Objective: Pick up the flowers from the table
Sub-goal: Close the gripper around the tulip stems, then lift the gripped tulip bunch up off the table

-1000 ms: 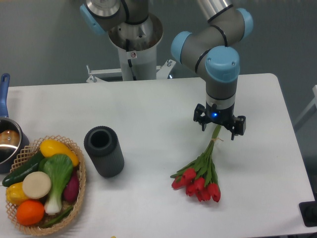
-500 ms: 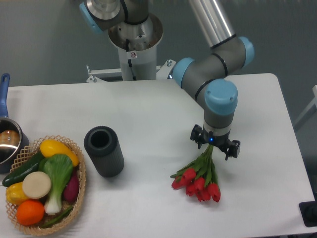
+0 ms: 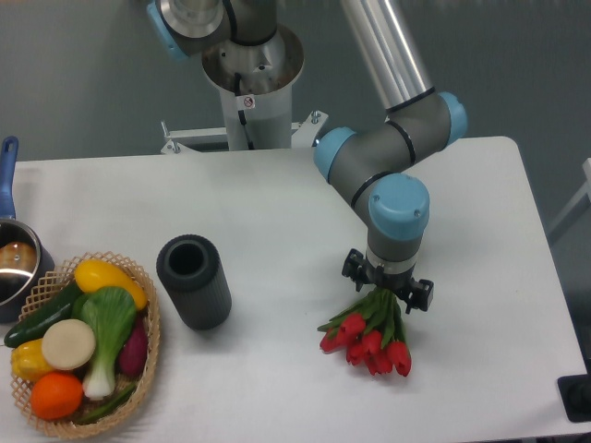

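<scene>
The flowers (image 3: 369, 337), a bunch of red tulips with green leaves, lie on the white table (image 3: 277, 212) right of centre, heads toward the front. My gripper (image 3: 388, 287) points straight down over the bunch, right above the leaves and stems. The wrist hides the upper stems. The jaws are open, but I cannot tell whether they touch the stems.
A dark grey ribbed cylinder (image 3: 193, 281) stands left of the flowers. A wicker basket (image 3: 83, 346) with vegetables, including a bok choy, sits at the front left. A pot with a blue handle (image 3: 11, 258) is at the left edge.
The gripper has moved down and toward the front-left along the stems, from the stem ends to the leaves. The flowers have not moved.
</scene>
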Tool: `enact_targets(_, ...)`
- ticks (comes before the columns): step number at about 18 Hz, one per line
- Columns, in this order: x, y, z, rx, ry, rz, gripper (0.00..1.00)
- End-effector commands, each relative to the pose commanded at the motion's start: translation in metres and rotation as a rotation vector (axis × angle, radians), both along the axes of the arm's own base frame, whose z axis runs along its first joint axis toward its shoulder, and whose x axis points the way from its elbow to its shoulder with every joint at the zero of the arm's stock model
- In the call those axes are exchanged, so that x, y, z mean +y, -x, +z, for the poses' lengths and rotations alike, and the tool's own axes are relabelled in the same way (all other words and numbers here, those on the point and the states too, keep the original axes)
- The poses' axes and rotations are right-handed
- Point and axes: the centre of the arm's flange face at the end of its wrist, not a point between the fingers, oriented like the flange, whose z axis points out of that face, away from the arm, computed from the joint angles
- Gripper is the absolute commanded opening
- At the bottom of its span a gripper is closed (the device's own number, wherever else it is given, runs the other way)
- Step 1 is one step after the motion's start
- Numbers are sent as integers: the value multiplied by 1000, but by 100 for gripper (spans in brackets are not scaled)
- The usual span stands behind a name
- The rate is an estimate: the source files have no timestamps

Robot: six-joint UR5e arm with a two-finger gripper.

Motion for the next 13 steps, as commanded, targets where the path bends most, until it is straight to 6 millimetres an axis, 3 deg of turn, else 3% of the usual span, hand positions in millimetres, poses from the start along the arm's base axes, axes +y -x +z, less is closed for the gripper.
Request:
enact_targets(1,-1,0,-2,3,13,1,70)
enact_targets(4,-3,1,0,21,34,2,5)
enact_targets(5,-4,0,1,23,37,-1,0)
enact_targets(10,-4,-4,3,24,40,4,0)
enact_targets(13,-7,-6,24,76,68,3,0)
